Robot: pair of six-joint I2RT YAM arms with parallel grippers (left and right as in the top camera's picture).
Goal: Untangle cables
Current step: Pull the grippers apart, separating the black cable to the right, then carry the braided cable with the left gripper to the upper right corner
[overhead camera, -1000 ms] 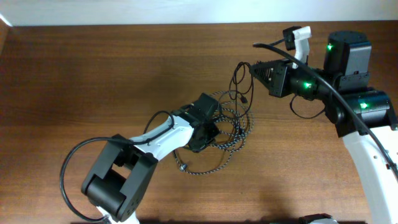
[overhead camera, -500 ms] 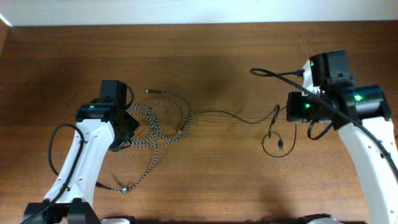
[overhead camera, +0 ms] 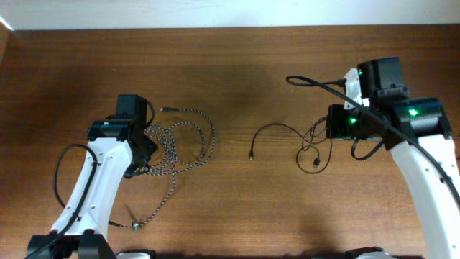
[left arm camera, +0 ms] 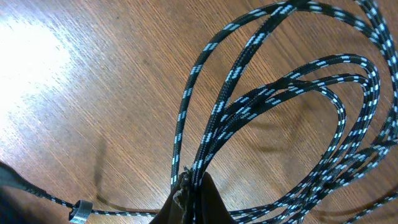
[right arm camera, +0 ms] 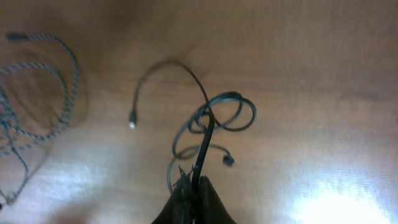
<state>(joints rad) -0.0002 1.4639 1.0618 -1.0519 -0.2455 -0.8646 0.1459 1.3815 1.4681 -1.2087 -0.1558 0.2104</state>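
My left fingers are pinched tight on several strands of the braided cable, loops fanning toward 1 o'clock over the desk; seen from overhead its heap sits at the desk's 9 o'clock. My right fingers are closed on the thin black cable, coiled just ahead at 12, free plug out at 10 o'clock. Farther off, the two cables lie well apart, bare desk between.

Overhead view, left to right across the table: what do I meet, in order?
Left arm → braided cable in loose loops → free plug of the black cable, lying alone on the wood → black cable coil → right arm.
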